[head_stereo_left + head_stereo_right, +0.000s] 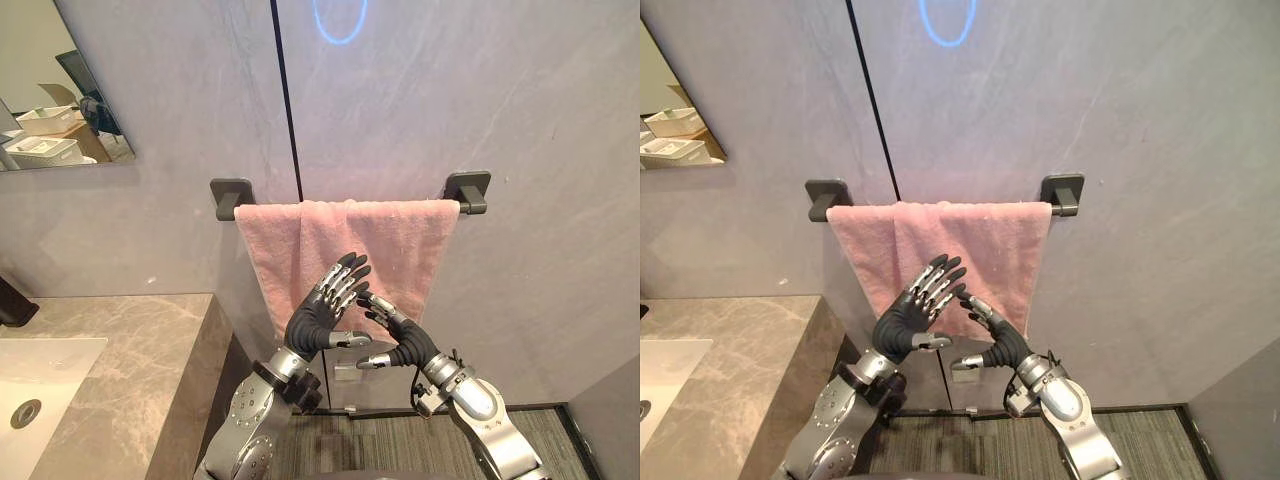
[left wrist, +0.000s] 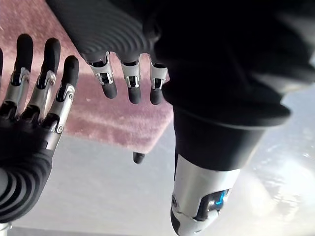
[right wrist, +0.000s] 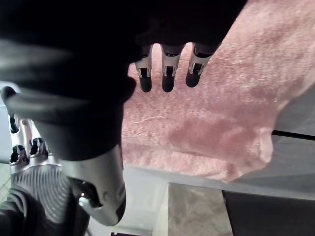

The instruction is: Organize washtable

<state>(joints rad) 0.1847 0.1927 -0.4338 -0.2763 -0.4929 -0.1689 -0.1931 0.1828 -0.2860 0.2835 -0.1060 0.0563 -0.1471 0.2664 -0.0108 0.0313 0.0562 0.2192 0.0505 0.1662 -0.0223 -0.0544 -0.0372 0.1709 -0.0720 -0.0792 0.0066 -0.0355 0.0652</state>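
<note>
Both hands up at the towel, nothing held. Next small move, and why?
Probably ease both hands forward and close them on the pink towel. The left hand and right hand are open, fingers straight, side by side before the towel's lower half, which hangs from the wall bar. Whether the fingertips touch the cloth I cannot tell, so a short advance seems right.

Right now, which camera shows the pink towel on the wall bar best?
The left eye view: the pink terry towel hangs full-width over the dark wall bar. The right eye view shows the same. Both wrist views show its lower edge close up.
</note>
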